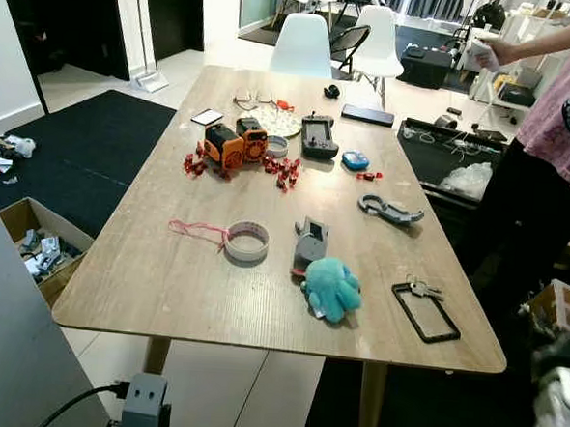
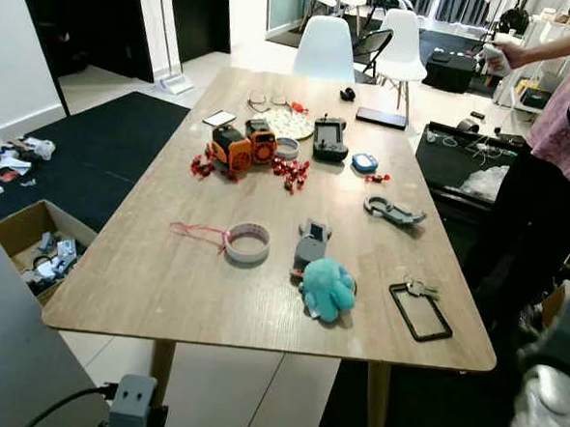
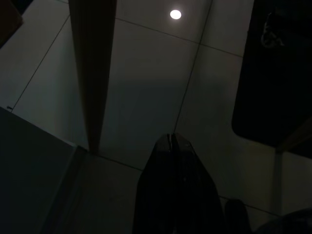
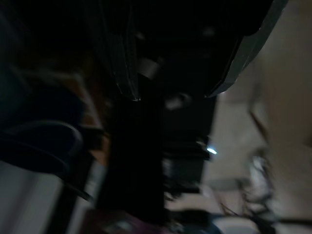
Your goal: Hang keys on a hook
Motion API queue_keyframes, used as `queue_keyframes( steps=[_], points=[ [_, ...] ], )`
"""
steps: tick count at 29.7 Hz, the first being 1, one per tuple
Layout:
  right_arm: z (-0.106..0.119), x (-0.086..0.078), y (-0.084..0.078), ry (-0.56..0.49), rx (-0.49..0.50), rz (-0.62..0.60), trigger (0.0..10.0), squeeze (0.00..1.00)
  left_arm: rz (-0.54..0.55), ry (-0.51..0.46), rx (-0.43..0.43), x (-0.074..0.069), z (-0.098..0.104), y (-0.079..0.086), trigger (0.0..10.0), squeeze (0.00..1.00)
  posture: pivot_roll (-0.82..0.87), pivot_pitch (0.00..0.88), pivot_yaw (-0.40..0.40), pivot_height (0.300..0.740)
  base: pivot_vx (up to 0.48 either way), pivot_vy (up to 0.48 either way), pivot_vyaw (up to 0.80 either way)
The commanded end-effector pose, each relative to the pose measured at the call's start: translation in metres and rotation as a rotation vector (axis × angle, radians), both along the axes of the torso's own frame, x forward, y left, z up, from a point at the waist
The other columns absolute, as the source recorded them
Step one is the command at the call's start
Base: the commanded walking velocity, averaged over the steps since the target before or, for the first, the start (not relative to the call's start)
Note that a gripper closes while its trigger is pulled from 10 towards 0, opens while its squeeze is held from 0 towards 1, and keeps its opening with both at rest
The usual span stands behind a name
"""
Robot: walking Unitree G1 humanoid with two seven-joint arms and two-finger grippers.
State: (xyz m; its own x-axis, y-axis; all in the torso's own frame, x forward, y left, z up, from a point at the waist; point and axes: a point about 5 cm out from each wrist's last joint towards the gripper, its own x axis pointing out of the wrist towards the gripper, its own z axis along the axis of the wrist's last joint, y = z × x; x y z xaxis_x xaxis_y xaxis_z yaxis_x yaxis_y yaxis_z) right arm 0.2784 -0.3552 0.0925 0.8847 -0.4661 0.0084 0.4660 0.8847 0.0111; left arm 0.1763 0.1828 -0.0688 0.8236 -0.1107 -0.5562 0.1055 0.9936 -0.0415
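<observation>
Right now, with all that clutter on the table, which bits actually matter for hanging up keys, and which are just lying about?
For the job:
- keys, on the table's near right corner, at the black rectangular frame

Just lying about:
- teal plush toy
- tape roll
- grey carabiner
- orange toy robot
- red pieces
- black phone

I can't make out a hook.

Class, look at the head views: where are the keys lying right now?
The keys lie near the table's front right corner, on a black frame, right of the teal plush toy.
</observation>
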Motion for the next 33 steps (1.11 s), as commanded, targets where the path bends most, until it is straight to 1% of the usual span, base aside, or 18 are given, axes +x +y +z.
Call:
queue_keyframes(
  steps=[1,2,3,5,6,7,13,14,15,16,18,19,20,22,23,27,32,33],
  points=[
    [0.002,0.006,0.007,-0.006,0.007,0.053,10.0,0.00,-0.008,0.010,0.002,-0.003,-0.002,0.000,10.0,0.00,0.05,0.025,-0.049,0.740,0.000,0.000,0.00],
    [0.008,0.018,0.021,-0.021,-0.003,0.158,10.0,0.00,-0.007,0.016,0.004,-0.005,-0.002,0.002,10.0,0.00,0.05,0.027,-0.048,0.740,0.000,0.000,0.00],
    [0.008,0.018,0.021,-0.021,-0.003,0.158,10.0,0.00,-0.007,0.016,0.004,-0.005,-0.002,0.002,10.0,0.00,0.05,0.027,-0.048,0.740,0.000,0.000,0.00],
    [0.011,0.025,0.030,-0.030,-0.002,0.229,10.0,0.00,-0.006,0.019,0.004,-0.007,-0.003,0.002,10.0,0.00,0.05,0.028,-0.048,0.740,0.000,0.000,0.00],
    [0.011,0.025,0.030,-0.030,-0.002,0.229,10.0,0.00,-0.006,0.019,0.004,-0.007,-0.003,0.002,10.0,0.00,0.05,0.028,-0.048,0.740,0.000,0.000,0.00],
    [0.011,0.027,0.036,-0.027,-0.007,0.283,10.0,0.00,-0.006,0.022,0.004,-0.007,-0.003,0.003,10.0,0.00,0.05,0.031,-0.046,0.740,0.000,0.000,0.00],
    [0.007,0.025,0.039,-0.018,0.011,0.316,10.0,0.02,-0.010,0.030,0.004,-0.007,-0.004,0.003,10.0,0.00,0.05,0.032,-0.044,0.740,0.000,0.000,0.00],
    [0.004,0.025,0.040,-0.013,0.023,0.328,10.0,0.44,-0.012,0.032,0.004,-0.007,-0.004,0.003,10.0,0.00,0.04,0.033,-0.041,0.740,0.000,0.000,0.00],
    [0.002,0.024,0.042,-0.006,0.027,0.344,10.0,0.62,-0.014,0.034,0.004,-0.007,-0.004,0.003,10.0,0.00,0.04,0.033,-0.041,0.740,0.000,0.000,0.00],
    [-0.001,0.024,0.045,0.005,0.026,0.362,10.0,0.72,-0.016,0.035,0.004,-0.007,-0.004,0.003,10.0,0.00,0.04,0.033,-0.042,0.740,0.000,0.000,0.00],
    [-0.003,0.023,0.048,0.017,0.022,0.382,10.0,0.73,-0.019,0.036,0.004,-0.007,-0.004,0.003,10.0,0.00,0.04,0.033,-0.042,0.740,0.000,0.000,0.00],
    [-0.007,0.023,0.050,0.044,0.006,0.397,10.0,0.62,-0.022,0.036,0.004,-0.007,-0.004,0.002,10.0,0.00,0.05,0.033,-0.043,0.740,0.000,0.000,0.00],
    [-0.009,0.022,0.052,0.065,-0.004,0.408,10.0,0.46,-0.025,0.037,0.004,-0.007,-0.004,0.002,10.0,0.00,0.05,0.033,-0.044,0.740,0.000,0.000,0.00],
    [-0.012,0.021,0.053,0.084,-0.012,0.417,10.0,0.46,-0.027,0.037,0.003,-0.007,-0.004,0.001,10.0,0.00,0.05,0.033,-0.044,0.740,0.000,0.000,0.00],
    [-0.013,0.020,0.053,0.093,-0.014,0.416,10.0,0.00,-0.027,0.038,0.003,-0.007,-0.004,0.001,10.0,0.00,0.05,0.034,-0.044,0.740,0.000,0.000,0.00],
    [-0.015,0.020,0.053,0.115,-0.021,0.417,10.0,0.00,-0.034,0.042,0.006,-0.008,-0.005,0.001,10.0,0.00,0.04,0.035,-0.041,0.740,0.000,0.000,0.00],
    [-0.020,0.021,0.067,0.142,-0.061,0.501,10.0,0.00,-0.039,0.043,0.009,-0.009,-0.005,0.001,10.0,0.00,0.05,0.034,-0.043,0.740,0.000,0.000,0.00],
    [-0.020,0.021,0.067,0.142,-0.061,0.501,10.0,0.00,-0.039,0.043,0.009,-0.009,-0.005,0.001,10.0,0.00,0.05,0.034,-0.043,0.740,0.000,0.000,0.00]
  ],
)
